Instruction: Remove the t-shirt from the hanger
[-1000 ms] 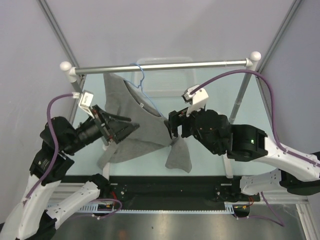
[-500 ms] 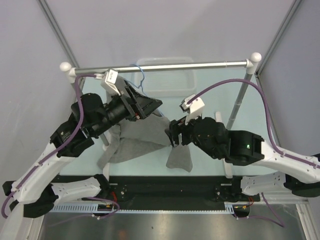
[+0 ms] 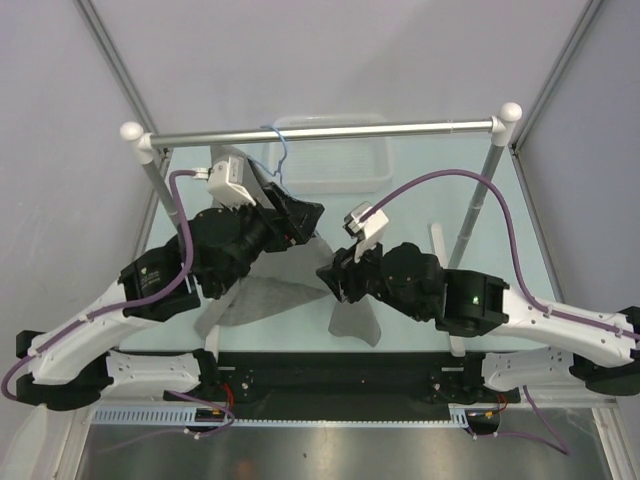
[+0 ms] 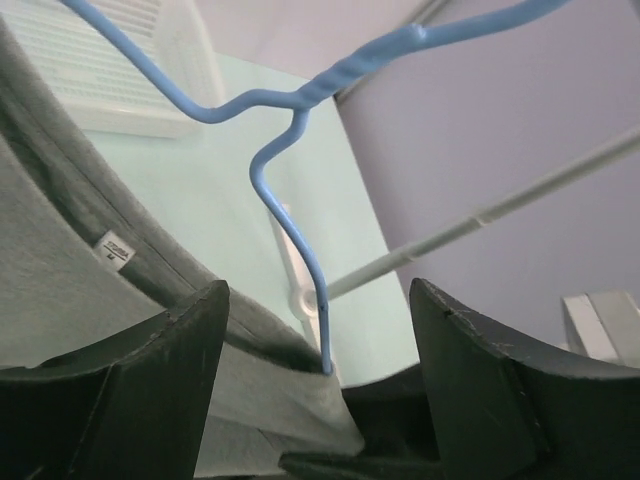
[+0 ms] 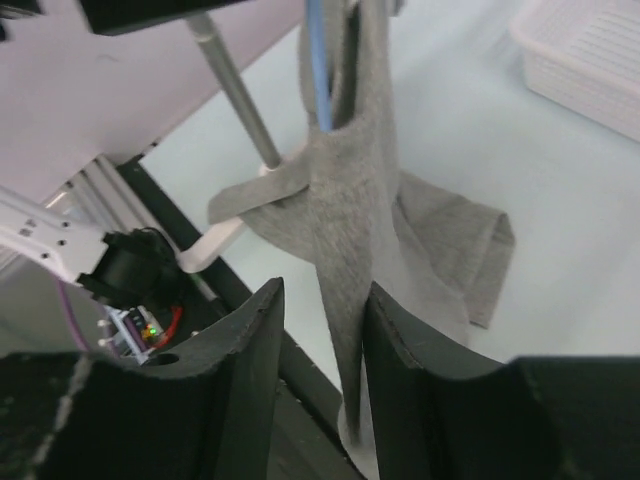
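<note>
The grey t-shirt [image 3: 262,300] hangs on the light-blue hanger [image 3: 281,150], whose hook is over the silver rail [image 3: 380,128]. My left gripper [image 3: 305,215] is wide open around the hanger's shoulder. In the left wrist view the blue wire [image 4: 290,110] runs down between the open fingers [image 4: 320,295] into the shirt's collar [image 4: 60,270], touching neither finger. My right gripper [image 3: 325,275] is closed on a taut fold of the shirt [image 5: 350,200], which narrows down between its fingers [image 5: 322,290]. The hanger's shoulder [image 5: 318,60] pokes into the fabric above.
A white slatted basket [image 3: 340,165] sits on the table behind the rail; it also shows in the left wrist view [image 4: 140,70] and the right wrist view [image 5: 590,50]. The rail's grey posts [image 5: 235,90] stand on white feet. The black table edge lies close below the shirt.
My left gripper has left the shirt's left side and moved to the hanger's shoulder, open. The shirt's left side has hardly moved. My right gripper has drifted slightly left, still on the fabric.
</note>
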`<state>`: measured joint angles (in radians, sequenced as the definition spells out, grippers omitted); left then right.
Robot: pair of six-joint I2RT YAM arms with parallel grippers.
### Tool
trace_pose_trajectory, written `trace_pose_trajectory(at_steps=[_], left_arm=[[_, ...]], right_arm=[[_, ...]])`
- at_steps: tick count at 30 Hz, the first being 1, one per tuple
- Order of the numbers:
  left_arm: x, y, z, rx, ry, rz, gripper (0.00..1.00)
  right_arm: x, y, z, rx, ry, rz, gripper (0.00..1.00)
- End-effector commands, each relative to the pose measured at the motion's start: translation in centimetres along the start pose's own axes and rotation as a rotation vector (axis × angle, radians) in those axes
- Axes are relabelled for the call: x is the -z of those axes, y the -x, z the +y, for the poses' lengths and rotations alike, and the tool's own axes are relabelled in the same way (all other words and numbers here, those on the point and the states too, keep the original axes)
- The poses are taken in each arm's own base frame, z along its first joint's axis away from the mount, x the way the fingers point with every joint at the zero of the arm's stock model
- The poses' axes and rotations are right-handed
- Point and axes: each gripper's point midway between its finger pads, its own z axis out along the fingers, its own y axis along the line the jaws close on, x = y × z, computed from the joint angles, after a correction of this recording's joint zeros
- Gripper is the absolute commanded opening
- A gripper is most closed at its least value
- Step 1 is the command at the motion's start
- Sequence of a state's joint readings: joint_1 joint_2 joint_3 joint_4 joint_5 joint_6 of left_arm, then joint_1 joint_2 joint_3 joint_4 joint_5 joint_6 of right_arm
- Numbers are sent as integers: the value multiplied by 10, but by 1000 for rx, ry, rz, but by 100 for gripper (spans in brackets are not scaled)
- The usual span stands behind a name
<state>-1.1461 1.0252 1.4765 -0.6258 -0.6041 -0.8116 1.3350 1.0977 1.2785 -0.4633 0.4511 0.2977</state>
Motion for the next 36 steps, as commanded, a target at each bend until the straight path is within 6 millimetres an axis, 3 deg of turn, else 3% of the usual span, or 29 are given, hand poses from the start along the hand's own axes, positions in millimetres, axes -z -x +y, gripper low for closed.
trace_pose_trajectory(at_steps=[1, 4, 11, 23, 28, 29, 36], left_arm=[[9, 34, 12, -45, 105, -151, 76], [13, 43, 19, -78, 145, -176, 70], [15, 47, 27, -143, 185, -191, 52], [10, 34, 33, -248, 217, -142, 50], [9, 41, 31, -286, 214, -164, 32], [9, 40, 31, -297, 215, -163, 23], [7, 45, 23, -310, 201, -168, 1]], right_arm=[[-5, 18, 43, -55, 154, -64, 40], [-6, 17, 63, -57, 211, -69, 41], [-12, 16, 86, -87, 297, -71, 47], [-22, 14, 99, -145, 324, -65, 61], [-12, 18, 87, -154, 292, -69, 73], [-9, 19, 84, -155, 285, -73, 78], [24, 32, 49, -159, 206, -122, 83]])
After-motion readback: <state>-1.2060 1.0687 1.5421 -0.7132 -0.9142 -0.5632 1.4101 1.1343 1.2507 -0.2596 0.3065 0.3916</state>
